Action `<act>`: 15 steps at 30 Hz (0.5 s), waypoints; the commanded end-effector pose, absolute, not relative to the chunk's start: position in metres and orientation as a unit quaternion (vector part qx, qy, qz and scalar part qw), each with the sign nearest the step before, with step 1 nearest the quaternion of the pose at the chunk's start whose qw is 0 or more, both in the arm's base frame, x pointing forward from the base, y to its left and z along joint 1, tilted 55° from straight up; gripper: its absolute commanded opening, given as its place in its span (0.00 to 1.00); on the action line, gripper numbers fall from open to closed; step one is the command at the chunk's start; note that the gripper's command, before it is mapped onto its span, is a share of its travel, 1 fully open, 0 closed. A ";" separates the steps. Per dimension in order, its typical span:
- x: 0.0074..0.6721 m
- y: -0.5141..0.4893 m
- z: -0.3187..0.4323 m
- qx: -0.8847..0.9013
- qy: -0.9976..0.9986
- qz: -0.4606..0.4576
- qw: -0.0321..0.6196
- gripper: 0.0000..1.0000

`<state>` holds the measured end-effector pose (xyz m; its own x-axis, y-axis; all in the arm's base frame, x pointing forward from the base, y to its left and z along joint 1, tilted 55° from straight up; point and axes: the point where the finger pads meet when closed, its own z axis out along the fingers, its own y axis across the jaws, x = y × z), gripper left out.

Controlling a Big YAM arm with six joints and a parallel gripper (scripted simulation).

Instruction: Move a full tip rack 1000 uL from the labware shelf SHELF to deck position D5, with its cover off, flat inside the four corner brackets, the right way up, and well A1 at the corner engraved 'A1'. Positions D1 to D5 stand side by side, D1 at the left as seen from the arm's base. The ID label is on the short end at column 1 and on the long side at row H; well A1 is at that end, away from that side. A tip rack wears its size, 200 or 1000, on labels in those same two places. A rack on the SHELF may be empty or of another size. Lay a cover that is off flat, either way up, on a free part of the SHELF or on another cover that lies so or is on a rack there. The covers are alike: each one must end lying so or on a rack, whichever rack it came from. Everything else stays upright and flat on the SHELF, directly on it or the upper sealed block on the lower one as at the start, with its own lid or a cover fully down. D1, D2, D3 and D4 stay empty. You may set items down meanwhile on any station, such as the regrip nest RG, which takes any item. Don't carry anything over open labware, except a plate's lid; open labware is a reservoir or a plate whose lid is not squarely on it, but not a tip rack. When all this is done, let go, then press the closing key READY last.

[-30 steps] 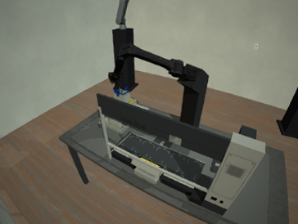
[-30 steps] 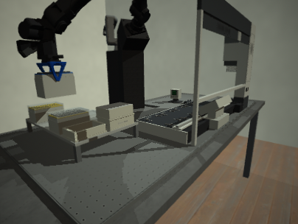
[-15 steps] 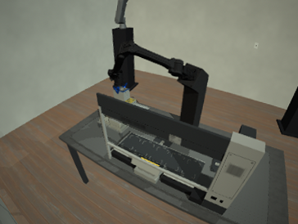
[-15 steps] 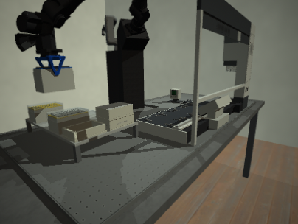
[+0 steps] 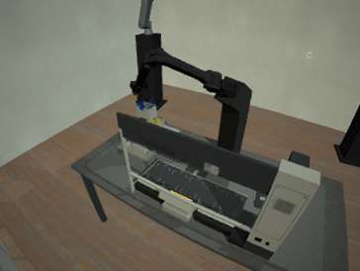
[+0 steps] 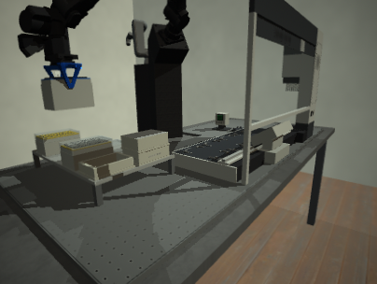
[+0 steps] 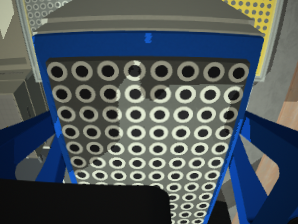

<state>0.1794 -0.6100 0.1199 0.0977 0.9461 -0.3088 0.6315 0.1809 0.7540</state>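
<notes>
My gripper (image 6: 62, 77) is shut on a grey tip rack (image 6: 67, 95) and holds it high above the left end of the shelf (image 6: 100, 165). In the wrist view the held rack (image 7: 143, 129) fills the frame. Its top is open and shows rows of white tip rings on a grey plate, with my blue fingers on either long side. In the top view the gripper (image 5: 146, 102) and rack (image 5: 147, 112) hang behind the machine's dark back rail. The deck positions (image 5: 194, 184) lie inside the machine frame, far to the right of the rack.
On the shelf stand a yellow-topped rack (image 6: 56, 140), a rack with grey tips (image 6: 86, 149), an open tan box (image 6: 107, 165) and two stacked pale blocks (image 6: 145, 146). A tall gantry post (image 6: 249, 93) and the black arm column (image 6: 160, 84) stand beside the deck.
</notes>
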 end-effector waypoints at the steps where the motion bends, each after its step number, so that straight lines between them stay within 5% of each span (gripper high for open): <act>1: 0.151 -0.614 0.141 0.613 0.640 0.169 0.431 0.00; 15: 0.136 -0.607 0.152 0.613 0.641 0.169 0.431 0.00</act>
